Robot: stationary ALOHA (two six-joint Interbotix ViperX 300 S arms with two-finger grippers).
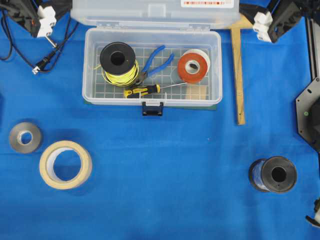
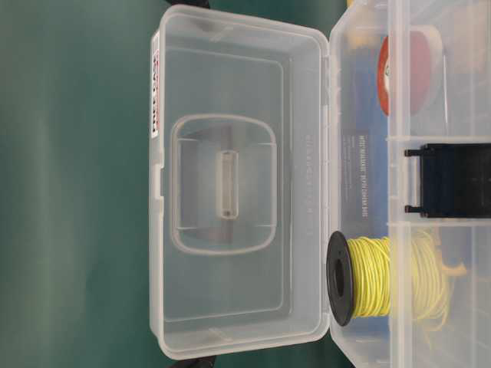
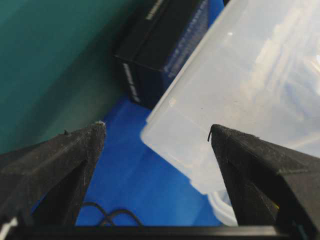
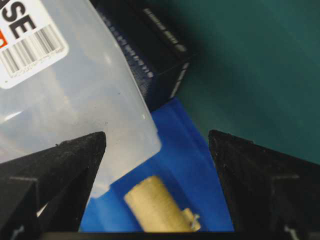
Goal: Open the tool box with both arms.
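The clear plastic tool box (image 1: 152, 67) sits open on the bench, lid (image 1: 155, 12) upright between the left end effector (image 3: 157, 132) and right end effector (image 4: 157, 135), both spread wide and empty. The thin lid looks light, slick, flexible; its corners offer purchase.

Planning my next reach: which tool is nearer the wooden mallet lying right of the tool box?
Right. The right tool sits at the top end of the wooden mallet; the left tool is across the tool box, at its far upper-left corner.
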